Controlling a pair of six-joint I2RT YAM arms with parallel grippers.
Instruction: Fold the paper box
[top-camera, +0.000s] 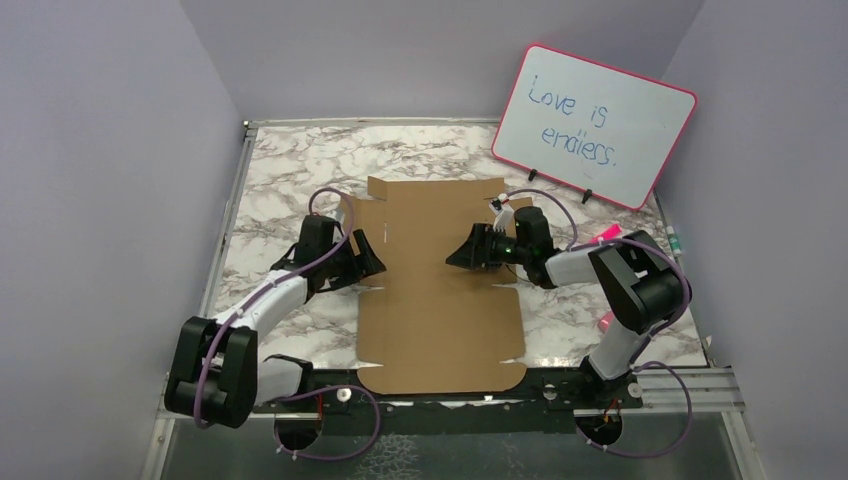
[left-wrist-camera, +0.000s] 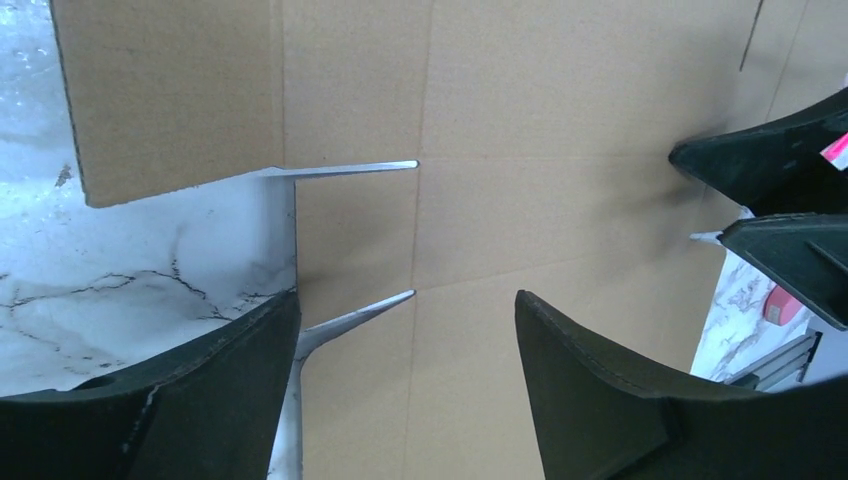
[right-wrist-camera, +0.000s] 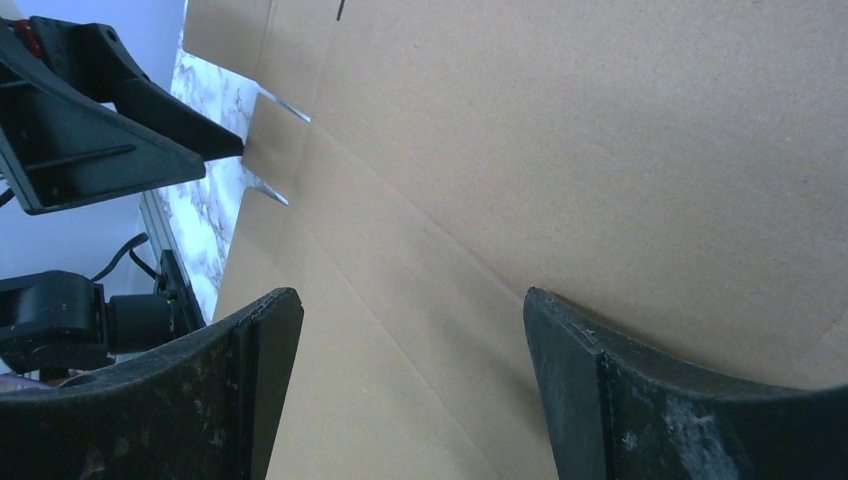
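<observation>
**Status of work.** The paper box (top-camera: 440, 300) lies as a flat die-cut sheet at the centre of the marble table (top-camera: 290, 170), with its near edge at the arm bases. No panel, flap or tab is raised. The creases and slits along the left edge show no bend. Judged from this, no fold is yet made and every fold is left to do.

**Tools.** The left gripper (top-camera: 372, 262) sits at the sheet's left edge beside the two slits, jaws apart and holding nothing. Whether its fingers touch the cardboard cannot be told from these views. The right gripper (top-camera: 455, 258) is over the sheet's right-centre, jaws wide apart and empty.

**Markings.** The cardboard carries no print. The pink-framed whiteboard (top-camera: 595, 125), propped at the table's far right, reads "Love is endless." in blue handwriting. No brand marks are legible on the arms.
</observation>
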